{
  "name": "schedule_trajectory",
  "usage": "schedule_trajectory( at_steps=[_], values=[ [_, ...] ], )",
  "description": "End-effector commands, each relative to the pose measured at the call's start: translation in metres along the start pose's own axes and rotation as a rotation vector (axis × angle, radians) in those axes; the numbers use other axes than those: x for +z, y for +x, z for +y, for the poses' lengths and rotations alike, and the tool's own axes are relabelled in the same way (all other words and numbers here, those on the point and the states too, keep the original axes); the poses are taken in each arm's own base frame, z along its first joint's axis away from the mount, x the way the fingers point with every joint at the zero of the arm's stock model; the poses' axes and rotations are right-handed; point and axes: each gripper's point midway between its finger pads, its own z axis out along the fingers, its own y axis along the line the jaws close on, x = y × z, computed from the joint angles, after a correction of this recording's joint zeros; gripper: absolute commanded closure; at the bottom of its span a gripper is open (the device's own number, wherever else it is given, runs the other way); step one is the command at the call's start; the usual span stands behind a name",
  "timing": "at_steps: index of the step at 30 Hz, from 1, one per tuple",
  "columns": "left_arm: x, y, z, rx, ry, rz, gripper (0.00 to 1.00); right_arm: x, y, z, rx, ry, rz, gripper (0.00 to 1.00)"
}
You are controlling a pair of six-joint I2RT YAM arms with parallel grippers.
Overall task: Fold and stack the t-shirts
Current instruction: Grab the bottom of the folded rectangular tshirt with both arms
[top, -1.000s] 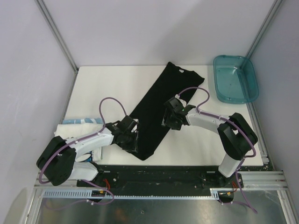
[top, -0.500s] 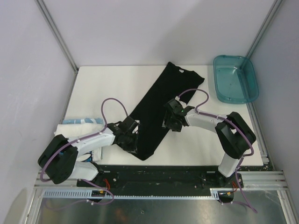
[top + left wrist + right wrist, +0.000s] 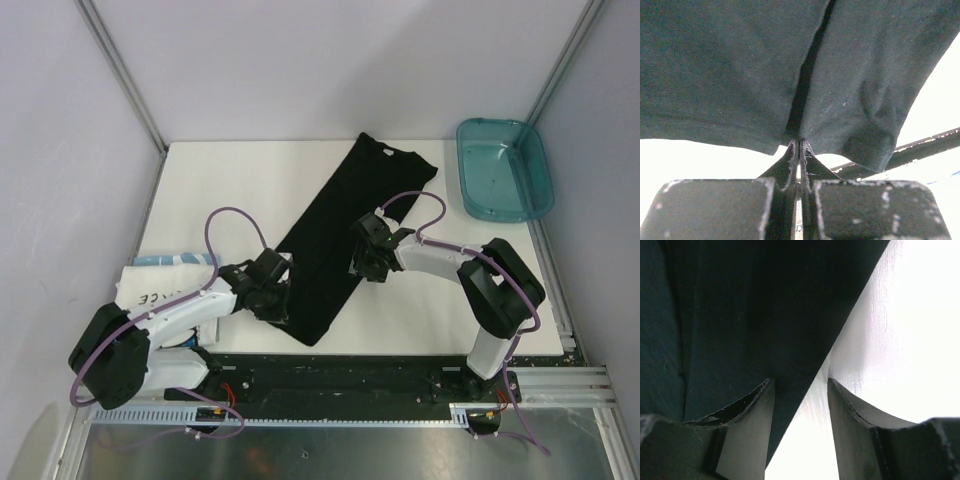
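Contents, left to right:

1. White tee (image 3: pixel 165 288): folded, at the near-left edge of the surface (image 3: pixel 220 180), partly under the left arm. Change: over the last second the arm has swung outward and lower, so part of the printed lettering now shows.

2. Left fingers (image 3: pixel 785 167): pressed together on the near hem of the black tee, with a tuck of cloth pinched between the tips and fabric draping to both sides. Change: position shifted only slightly, fingers now closed.

3. Black tee (image 3: pixel 340 225): a long narrow band lying diagonally from near centre to far right of centre, collar end farthest. It appears already folded lengthwise. Change: outline almost the same.

4. Right fingers (image 3: pixel 747 440): moderately apart, straddling the tee's right long edge, one over cloth and one over bare surface, holding nothing. Change: nudged a little nearer along that edge.

5. Teal bin (image 3: pixel 505 168): far right corner, well apart from the tees, unmoved.

Assessment: one corner is secured and the other is not yet gripped, so a crosswise fold probably comes next. The black tee is not yet stacked on the white one
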Motion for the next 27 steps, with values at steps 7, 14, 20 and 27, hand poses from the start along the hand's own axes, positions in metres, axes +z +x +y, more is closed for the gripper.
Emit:
schedule_trajectory(
  at_steps=[7,14,20,27],
  values=[
    [0.0,-0.005,0.014,-0.074,-0.072,-0.005,0.99,0.007,0.006,-0.019,-0.003,0.072,-0.011,0.49],
    [0.0,-0.005,0.01,-0.074,-0.047,0.02,0.84,-0.02,0.007,-0.011,0.034,-0.012,-0.022,0.46],
    [-0.021,-0.018,-0.01,-0.056,0.049,-0.038,0.66,-0.046,0.05,0.009,0.113,-0.129,0.004,0.44],
    [-0.051,-0.036,-0.022,-0.067,0.105,-0.132,0.65,-0.06,0.122,0.031,0.299,-0.249,0.037,0.43]
  ],
)
